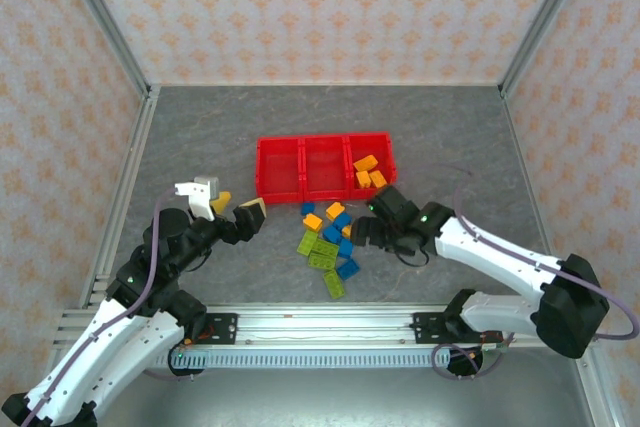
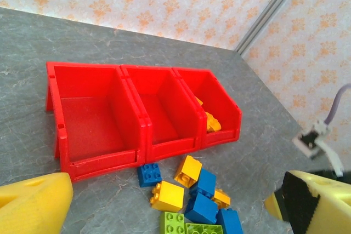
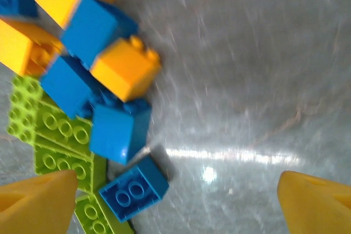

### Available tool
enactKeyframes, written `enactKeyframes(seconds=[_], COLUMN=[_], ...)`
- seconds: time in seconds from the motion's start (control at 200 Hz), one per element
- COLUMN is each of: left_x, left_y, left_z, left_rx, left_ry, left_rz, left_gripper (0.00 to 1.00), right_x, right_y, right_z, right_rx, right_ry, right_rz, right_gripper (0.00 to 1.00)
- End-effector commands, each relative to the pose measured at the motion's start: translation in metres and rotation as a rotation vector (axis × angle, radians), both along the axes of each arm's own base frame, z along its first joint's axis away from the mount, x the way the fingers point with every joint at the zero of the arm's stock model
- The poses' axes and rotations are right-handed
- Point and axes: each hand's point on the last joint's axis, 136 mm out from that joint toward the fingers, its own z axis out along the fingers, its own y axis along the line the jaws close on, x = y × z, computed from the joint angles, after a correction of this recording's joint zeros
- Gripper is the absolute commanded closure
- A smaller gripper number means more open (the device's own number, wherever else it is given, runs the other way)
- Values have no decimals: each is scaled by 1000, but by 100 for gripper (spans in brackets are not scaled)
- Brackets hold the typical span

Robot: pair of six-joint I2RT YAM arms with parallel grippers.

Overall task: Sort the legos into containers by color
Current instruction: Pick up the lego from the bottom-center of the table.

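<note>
The containers (image 1: pixel 300 140), three joined red bins, stand mid-table. The right bin holds several orange legos (image 1: pixel 368 171); the left and middle bins (image 2: pixel 93 119) look empty. A loose pile of blue, orange and lime green legos (image 1: pixel 330 242) lies just in front of the bins. My left gripper (image 1: pixel 237 208) hovers open to the left of the pile, nothing between its yellow fingers (image 2: pixel 33 201). My right gripper (image 1: pixel 364 232) is open and low at the pile's right edge. An upside-down blue brick (image 3: pixel 134 187) lies beside its left finger (image 3: pixel 38 201), with an orange brick (image 3: pixel 125 68) farther off.
Patterned walls with metal posts enclose the grey table (image 1: pixel 200 147). An aluminium rail (image 1: pixel 320 322) runs along the near edge between the arm bases. Bare table surface lies right of the pile (image 3: pixel 247 80) and behind the bins.
</note>
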Motion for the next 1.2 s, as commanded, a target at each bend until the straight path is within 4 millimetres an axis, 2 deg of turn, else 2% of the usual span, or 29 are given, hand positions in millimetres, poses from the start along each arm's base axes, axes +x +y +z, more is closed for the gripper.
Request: enactKeyframes(seconds=[0.0, 0.15, 0.255, 0.34, 0.41, 0.445, 0.751, 0.986, 1.196], left_x=[-1, -1, -2, -4, -5, -5, -15, -23, -27], left_y=[-4, -4, -6, -7, -8, -8, -12, -11, -13], left_z=[0, 1, 1, 3, 4, 4, 16, 26, 29], left_rx=[-2, -3, -6, -11, -14, -15, -41, -64, -72], left_ry=[-11, -13, -14, -21, -26, -27, -74, -120, -133], left_rz=[-19, -19, -32, -44, -52, -53, -101, -119, -143], left_gripper=[1, 1, 1, 1, 1, 1, 1, 1, 1], right_x=[-17, -41, -48, -44, -37, -34, -31, -32, -34], right_y=[8, 27, 35, 40, 39, 41, 58, 52, 48], right_z=[-7, -25, -32, -31, -28, -27, -43, -48, -61], right_rx=[68, 101, 53, 20, 4, 6, -42, -86, -140], right_ry=[59, 101, 105, 83, 51, 43, 71, 69, 81], right_rz=[-184, -251, -273, -290, -322, -335, -392, -471, -468], right_gripper=[7, 9, 11, 13, 27, 29, 27, 28, 31])
